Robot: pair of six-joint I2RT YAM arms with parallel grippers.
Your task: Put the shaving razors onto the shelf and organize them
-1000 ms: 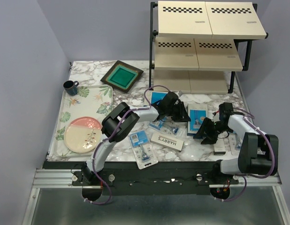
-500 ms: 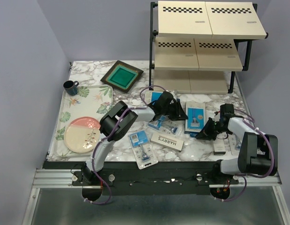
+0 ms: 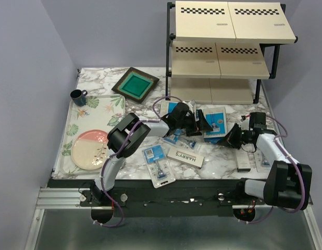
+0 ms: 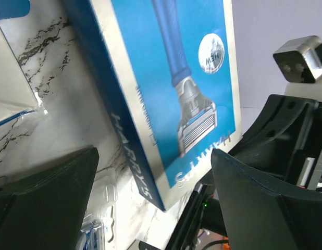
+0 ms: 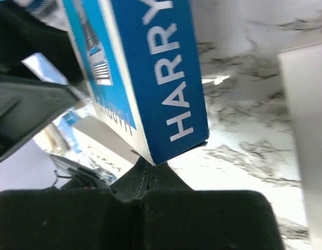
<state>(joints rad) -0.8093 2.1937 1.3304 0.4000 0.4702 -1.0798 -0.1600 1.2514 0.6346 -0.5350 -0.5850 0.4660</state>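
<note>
A dark-blue razor box point(image 3: 215, 125) lies on the marble between my two grippers, just in front of the shelf point(image 3: 223, 52). My left gripper point(image 3: 201, 121) is open at its left end; in the left wrist view the box point(image 4: 176, 62) reaches in between the wide-apart fingers point(image 4: 46, 192). My right gripper point(image 3: 235, 136) is shut, and a lower corner of the box point(image 5: 166, 67) rests right at the closed fingertips point(image 5: 153, 169). A white HARRY'S box point(image 3: 186, 155), blister packs point(image 3: 158, 159) point(image 3: 182, 138) and a second white box point(image 3: 243, 161) lie nearer the front.
A floral tray point(image 3: 111, 101) with a pink plate point(image 3: 90, 149) takes up the left side, with a dark mug point(image 3: 78, 96) at its far corner. A dark frame with a green centre point(image 3: 135, 83) lies left of the shelf. Another blue box point(image 3: 171, 107) is partly under my left arm.
My left jaws have opened wide at the blue box. My right jaws have closed at its corner and moved up and toward the shelf. The box has turned and shifted slightly toward the shelf.
</note>
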